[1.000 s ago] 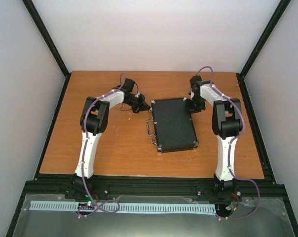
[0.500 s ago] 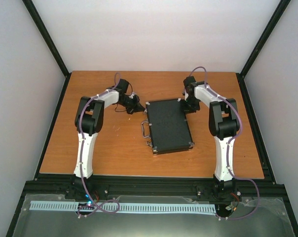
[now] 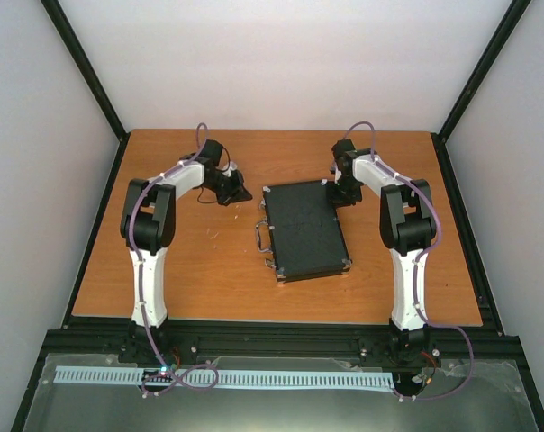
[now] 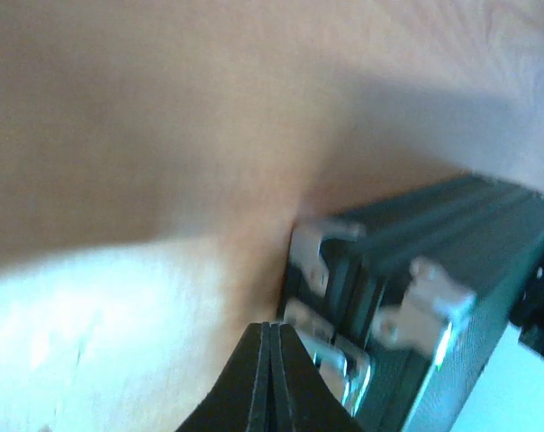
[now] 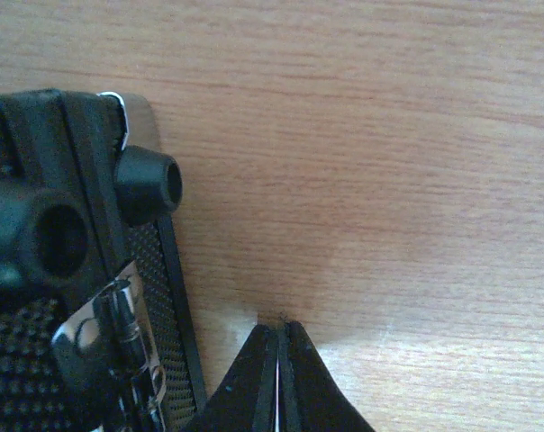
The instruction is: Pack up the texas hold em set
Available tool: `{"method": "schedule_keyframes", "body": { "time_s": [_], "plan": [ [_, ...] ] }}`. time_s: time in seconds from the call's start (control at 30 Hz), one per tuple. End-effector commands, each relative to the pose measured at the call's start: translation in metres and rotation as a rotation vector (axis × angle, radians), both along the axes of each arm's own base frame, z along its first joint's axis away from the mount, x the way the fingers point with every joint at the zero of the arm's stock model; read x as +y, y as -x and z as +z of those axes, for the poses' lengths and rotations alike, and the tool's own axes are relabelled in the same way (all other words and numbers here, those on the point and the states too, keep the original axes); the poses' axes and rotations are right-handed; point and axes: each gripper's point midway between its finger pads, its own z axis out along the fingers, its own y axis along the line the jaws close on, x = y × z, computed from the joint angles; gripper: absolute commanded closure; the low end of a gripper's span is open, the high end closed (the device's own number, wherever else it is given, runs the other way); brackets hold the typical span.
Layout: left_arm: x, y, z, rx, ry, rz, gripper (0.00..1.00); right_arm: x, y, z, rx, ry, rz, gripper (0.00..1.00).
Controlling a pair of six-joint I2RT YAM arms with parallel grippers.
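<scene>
Left gripper clenched on nothing, just left of the black hinged case; right gripper also clenched and empty at the case's upper right corner.
Top view: the case lies shut and flat at centre frame on the wooden table, slightly skewed, with its metal handle on its left side. No chips, dice or cards show outside it. Left wrist view: closed fingertips point at a metal-capped corner; cannot tell whether the latches are fastened. Right wrist view: tips sit low over bare wood beside the case edge; contact unclear. Risk: a nudge at one corner would likely spin the case rather than slide it; if unlatched, lifting could spill the contents.
</scene>
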Motion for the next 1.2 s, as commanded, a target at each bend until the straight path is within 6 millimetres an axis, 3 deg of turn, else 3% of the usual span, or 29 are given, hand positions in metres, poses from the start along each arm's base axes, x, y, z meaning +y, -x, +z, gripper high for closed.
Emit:
{"method": "schedule_keyframes", "body": {
  "time_s": [0.0, 0.07, 0.2, 0.37, 0.77, 1.17],
  "plan": [
    [-0.002, 0.025, 0.031, -0.042, 0.062, -0.041, 0.99, 0.009, 0.015, -0.019, 0.065, -0.012, -0.001, 0.97],
    [-0.004, 0.034, 0.039, -0.055, 0.099, -0.045, 0.99, 0.008, 0.015, -0.020, 0.068, -0.008, -0.004, 0.97],
    [-0.008, 0.043, 0.033, -0.028, 0.130, -0.049, 0.99, 0.008, 0.015, -0.021, 0.069, -0.008, -0.010, 0.97],
    [-0.019, 0.034, 0.032, -0.045, 0.174, -0.054, 0.99, 0.007, 0.014, -0.021, 0.073, -0.001, -0.012, 0.97],
    [-0.033, 0.032, -0.008, 0.049, 0.185, -0.049, 0.99, 0.005, 0.014, -0.020, 0.076, 0.015, -0.008, 0.97],
    [-0.043, 0.024, -0.016, 0.066, 0.190, -0.044, 0.99, 0.008, 0.012, -0.026, 0.090, 0.003, 0.008, 0.97]
  ]
}}
